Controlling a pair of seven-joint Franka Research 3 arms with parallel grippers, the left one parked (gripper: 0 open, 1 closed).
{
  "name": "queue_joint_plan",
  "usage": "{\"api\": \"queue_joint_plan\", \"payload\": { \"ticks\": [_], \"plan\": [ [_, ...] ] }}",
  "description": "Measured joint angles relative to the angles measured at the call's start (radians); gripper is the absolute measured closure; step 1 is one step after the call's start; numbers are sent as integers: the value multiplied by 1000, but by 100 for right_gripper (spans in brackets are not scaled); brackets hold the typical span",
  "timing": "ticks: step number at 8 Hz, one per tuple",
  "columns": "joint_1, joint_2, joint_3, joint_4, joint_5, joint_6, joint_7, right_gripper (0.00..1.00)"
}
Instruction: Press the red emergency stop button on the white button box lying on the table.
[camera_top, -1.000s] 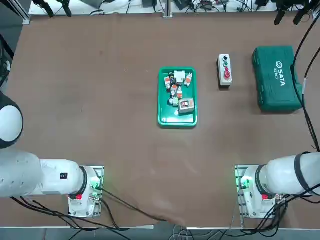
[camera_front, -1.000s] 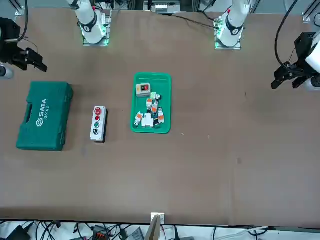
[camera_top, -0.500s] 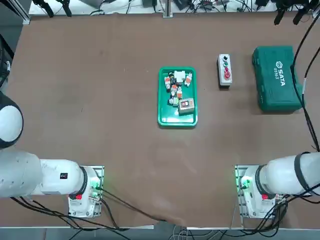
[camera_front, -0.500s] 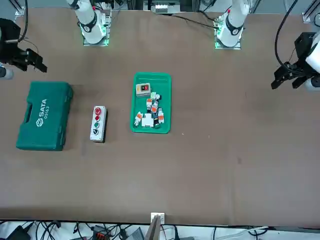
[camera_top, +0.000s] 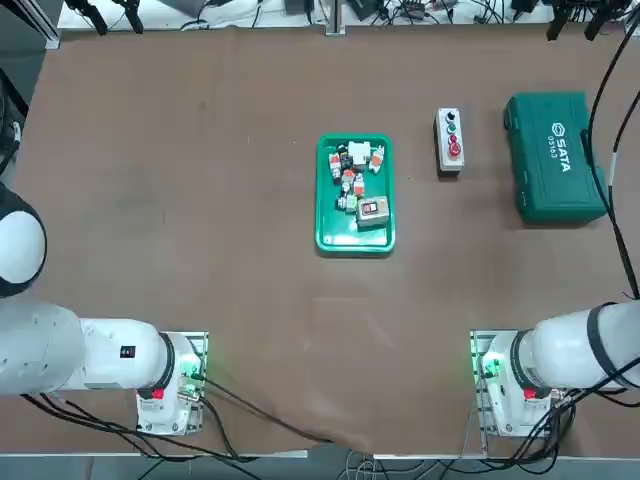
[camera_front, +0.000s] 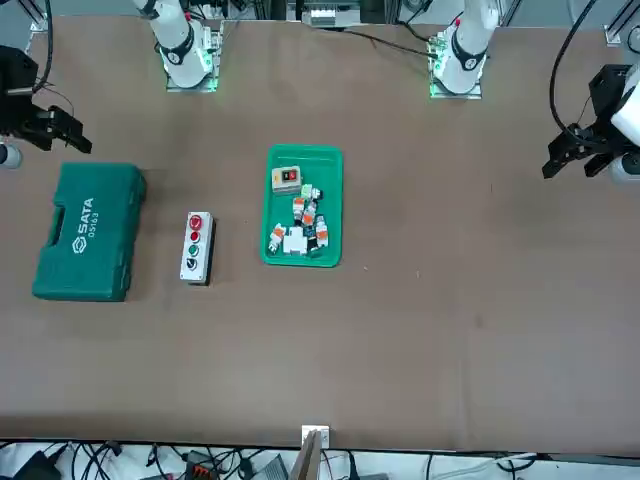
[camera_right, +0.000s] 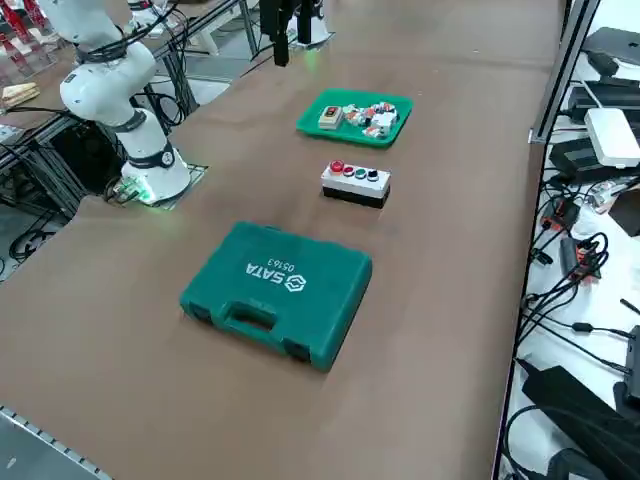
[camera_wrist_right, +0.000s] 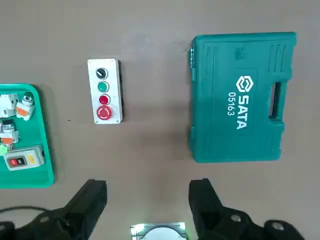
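The white button box (camera_top: 450, 142) lies flat on the brown table (camera_top: 200, 250), between a green tray and a green toolcase. Its three buttons sit in a row, black, green and red, with the red emergency stop button (camera_wrist_right: 104, 113) at the end nearer the robot. The same box shows in the front view (camera_front: 196, 247) and the right side view (camera_right: 355, 183). My right gripper (camera_wrist_right: 150, 200) hangs open and empty high above the table, well apart from the box (camera_wrist_right: 104, 91). It sits by the far right corner in the top view (camera_top: 572, 18).
A green SATA toolcase (camera_top: 555, 155) lies shut to the right of the box. A green tray (camera_top: 330, 228) at the table's middle holds several small parts and a grey switch box with a red face (camera_top: 372, 210). Cables run along the far edge.
The right gripper has drifted slightly toward the table's far right edge. The box, tray and toolcase have not moved.
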Motion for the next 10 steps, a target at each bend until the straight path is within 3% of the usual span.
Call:
{"api": "queue_joint_plan", "payload": {
  "ticks": [2, 4, 7, 8, 10],
  "plan": [
    [0, 2, 1, 2, 9, -3, 1, 4],
    [1, 19, 2, 2, 25, -19, 2, 22],
    [6, 26, 9, 2, 28, -62, 2, 89],
    [8, 27, 9, 2, 29, -65, 2, 98],
    [11, 27, 9, -17, 31, -72, 3, 98]
  ]
}}
